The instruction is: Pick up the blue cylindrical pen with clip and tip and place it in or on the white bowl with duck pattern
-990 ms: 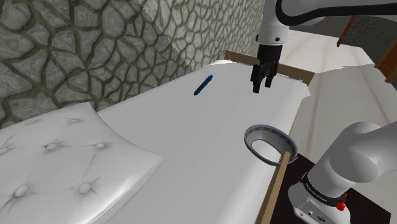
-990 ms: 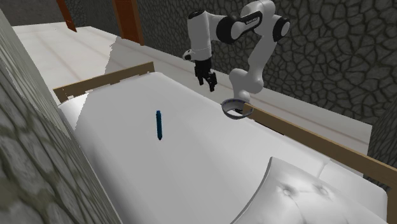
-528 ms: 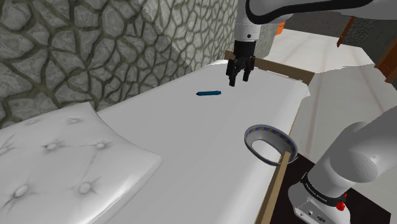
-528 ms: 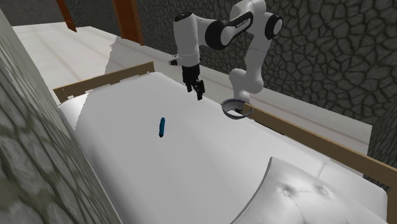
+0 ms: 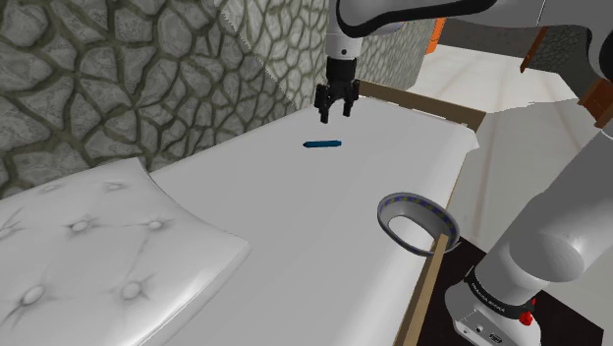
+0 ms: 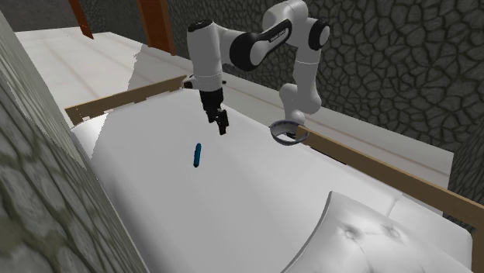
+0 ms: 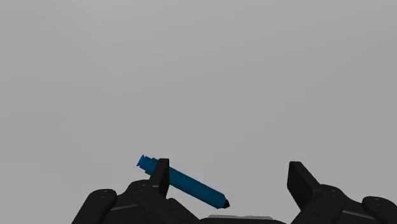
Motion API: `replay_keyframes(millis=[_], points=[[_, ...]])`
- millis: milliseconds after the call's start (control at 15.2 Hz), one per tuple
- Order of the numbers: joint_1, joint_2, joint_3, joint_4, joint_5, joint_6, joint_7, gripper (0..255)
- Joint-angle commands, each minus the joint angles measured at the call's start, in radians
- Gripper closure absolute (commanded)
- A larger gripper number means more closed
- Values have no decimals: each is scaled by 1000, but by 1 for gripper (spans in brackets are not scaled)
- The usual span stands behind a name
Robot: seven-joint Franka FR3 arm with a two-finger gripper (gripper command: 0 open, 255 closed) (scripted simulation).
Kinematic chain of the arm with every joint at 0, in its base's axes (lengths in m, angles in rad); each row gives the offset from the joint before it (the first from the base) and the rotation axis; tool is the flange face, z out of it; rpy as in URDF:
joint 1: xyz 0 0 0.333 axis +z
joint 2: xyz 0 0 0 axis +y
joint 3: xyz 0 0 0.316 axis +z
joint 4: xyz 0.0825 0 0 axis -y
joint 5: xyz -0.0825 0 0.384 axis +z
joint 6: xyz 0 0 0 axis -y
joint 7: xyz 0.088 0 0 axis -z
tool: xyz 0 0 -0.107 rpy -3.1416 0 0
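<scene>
Stone, grey and irregular, faces the wall (image 5: 118, 69) along the bed's far side. White bed surface (image 5: 295, 216) is smooth and unwrinkled, serving as the work plane. Tufted white pillow (image 5: 98, 265) sits at one end, puffy and button-dimpled, well clear of the action. Wooden frame (image 5: 432, 106) runs as a plain tan rail around the bed's foot and side.

White arm (image 6: 248, 46) reaches well out from its stand, wrist turned down; judged to be lining up over the target.

Bowl (image 5: 413, 198) sits at the bed's edge beside the side rail, close to the stand. It is a shallow round form, pale, with a ring of blue marks near the rim; any duck pattern is too small to tell. It looks tipped against the rail.

Gripper (image 5: 334, 118) hangs above the surface, black fingers spread wide, nothing between them.

Pen (image 5: 321, 145) lies flat on the bed, just below the gripper and well apart from the bowl. It is a slim blue cylinder with a dark pointed tip. In the wrist view the pen (image 7: 184, 183) runs aslant past one finger, untouched, so a descent seems due next.
</scene>
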Motion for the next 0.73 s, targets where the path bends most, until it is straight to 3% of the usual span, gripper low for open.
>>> replay_keyframes(millis=[0,462,660], points=[[4,82,6,102,-21,-10,19,0],[45,370,15,488,-100,-73,77,0],[43,363,13,437,-98,-29,78,0]])
